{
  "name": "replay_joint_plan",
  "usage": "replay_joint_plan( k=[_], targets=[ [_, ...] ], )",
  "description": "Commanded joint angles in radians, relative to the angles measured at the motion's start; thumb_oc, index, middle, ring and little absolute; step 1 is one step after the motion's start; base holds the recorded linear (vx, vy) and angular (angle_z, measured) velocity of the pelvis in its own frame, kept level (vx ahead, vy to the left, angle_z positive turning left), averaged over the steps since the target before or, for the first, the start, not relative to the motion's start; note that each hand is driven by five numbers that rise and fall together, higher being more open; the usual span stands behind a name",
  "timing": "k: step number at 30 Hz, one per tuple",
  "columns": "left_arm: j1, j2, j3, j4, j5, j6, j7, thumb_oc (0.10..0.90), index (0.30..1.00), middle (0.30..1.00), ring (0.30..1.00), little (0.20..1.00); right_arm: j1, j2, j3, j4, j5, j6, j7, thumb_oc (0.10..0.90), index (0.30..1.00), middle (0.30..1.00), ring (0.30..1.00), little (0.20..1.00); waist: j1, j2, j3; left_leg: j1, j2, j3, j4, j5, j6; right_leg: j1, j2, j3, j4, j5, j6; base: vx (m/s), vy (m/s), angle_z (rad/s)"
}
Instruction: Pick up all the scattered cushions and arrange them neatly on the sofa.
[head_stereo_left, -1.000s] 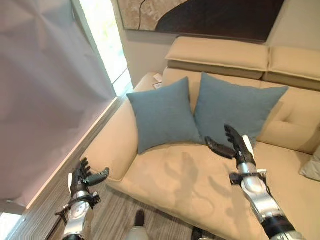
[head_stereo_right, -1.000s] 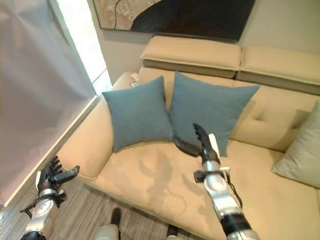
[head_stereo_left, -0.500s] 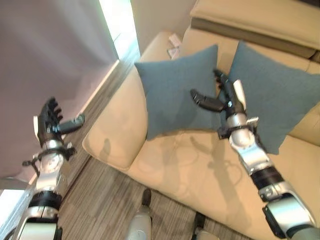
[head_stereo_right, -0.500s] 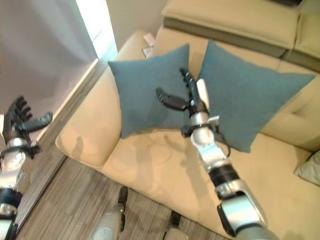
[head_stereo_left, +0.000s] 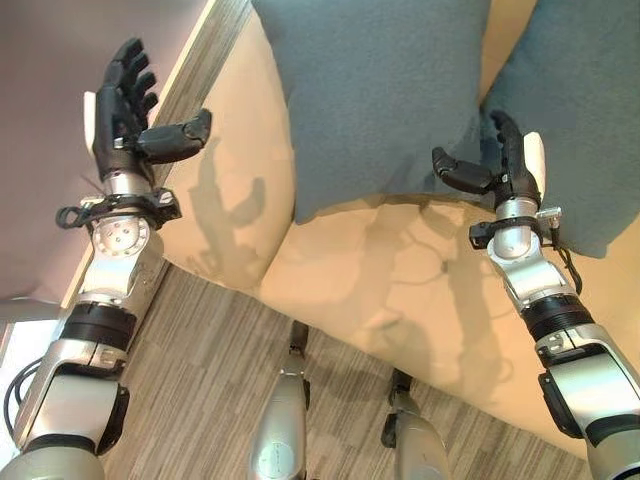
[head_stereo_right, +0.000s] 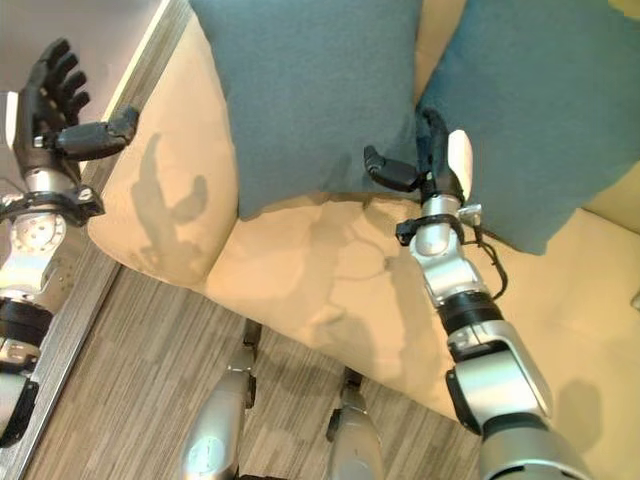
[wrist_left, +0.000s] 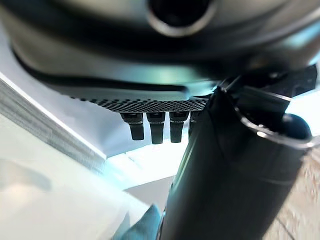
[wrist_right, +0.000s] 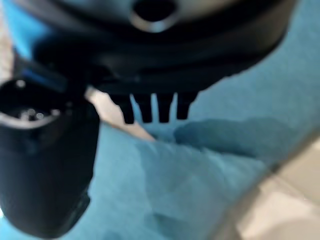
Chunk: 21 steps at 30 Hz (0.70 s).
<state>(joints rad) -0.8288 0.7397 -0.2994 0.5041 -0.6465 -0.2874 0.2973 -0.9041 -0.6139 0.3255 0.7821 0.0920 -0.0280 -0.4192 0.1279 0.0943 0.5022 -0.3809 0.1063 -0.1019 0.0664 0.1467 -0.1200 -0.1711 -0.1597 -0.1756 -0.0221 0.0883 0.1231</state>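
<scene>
Cushions (head_stereo_left: 375, 95) propped on sofa (head_stereo_left: 400, 290); right hand (head_stereo_left: 505, 165) and left hand (head_stereo_left: 125, 110) both spread.

No legible text, labels, numbers or signs anywhere. Checked the two plain blue-grey fabric cushions (head_stereo_left: 385, 95), the tan upholstered sofa (head_stereo_left: 400, 300) and the grey wood-grain floor (head_stereo_left: 200, 370): all unmarked.

Grey wood-grain floor (head_stereo_left: 200, 360), pale curtain (head_stereo_left: 50, 110)
</scene>
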Motion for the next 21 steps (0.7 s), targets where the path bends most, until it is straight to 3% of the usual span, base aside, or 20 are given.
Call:
replay_joint_plan(
  k=[1, 5, 14, 21],
  targets=[
    [-0.155, 0.016, -0.032, 0.011, -0.065, -0.109, -0.014, 0.8, 0.9, 0.9, 0.9, 0.9, -0.185, -0.054, 0.033, -0.012, 0.017, -0.066, -0.056, 0.8, 0.9, 0.9, 0.9, 0.9, 0.015, 0.056, -0.067, -0.061, -0.023, -0.009, -0.031, 0.007, -0.024, -0.084, -0.079, 0.046, 0.199, -0.134, 0.077, -0.02, 0.032, 0.09],
    [-0.152, -0.051, -0.079, 0.027, -0.048, -0.086, -0.012, 0.8, 0.9, 0.9, 0.9, 0.9, -0.279, -0.043, 0.042, 0.031, 0.026, -0.059, -0.105, 0.8, 0.9, 0.9, 0.9, 0.9, 0.019, 0.069, -0.045, -0.084, -0.03, -0.001, -0.035, 0.013, -0.028, -0.102, -0.09, 0.053, 0.172, -0.109, 0.086, -0.01, 0.05, 0.03],
    [-0.088, -0.183, -0.104, 0.036, -0.107, -0.062, -0.036, 0.8, 0.9, 0.9, 0.9, 0.9, -0.393, -0.038, 0.083, 0.067, -0.082, 0.011, -0.181, 0.8, 0.9, 0.9, 0.9, 0.9, 0.017, 0.056, -0.017, -0.128, -0.039, 0.011, -0.016, 0.001, -0.019, -0.143, -0.102, 0.069, 0.143, -0.072, 0.092, 0.01, 0.037, -0.07],
    [-0.086, -0.28, -0.084, 0.08, -0.169, -0.053, -0.015, 0.8, 0.9, 0.9, 0.9, 0.9, -0.444, -0.04, 0.119, 0.105, -0.282, 0.171, -0.247, 0.8, 0.9, 0.9, 0.9, 0.9, 0.014, 0.035, 0.002, -0.159, -0.047, 0.006, -0.016, 0.002, -0.017, -0.162, -0.102, 0.06, 0.13, -0.059, 0.091, 0.01, 0.017, -0.06]
  ],
)
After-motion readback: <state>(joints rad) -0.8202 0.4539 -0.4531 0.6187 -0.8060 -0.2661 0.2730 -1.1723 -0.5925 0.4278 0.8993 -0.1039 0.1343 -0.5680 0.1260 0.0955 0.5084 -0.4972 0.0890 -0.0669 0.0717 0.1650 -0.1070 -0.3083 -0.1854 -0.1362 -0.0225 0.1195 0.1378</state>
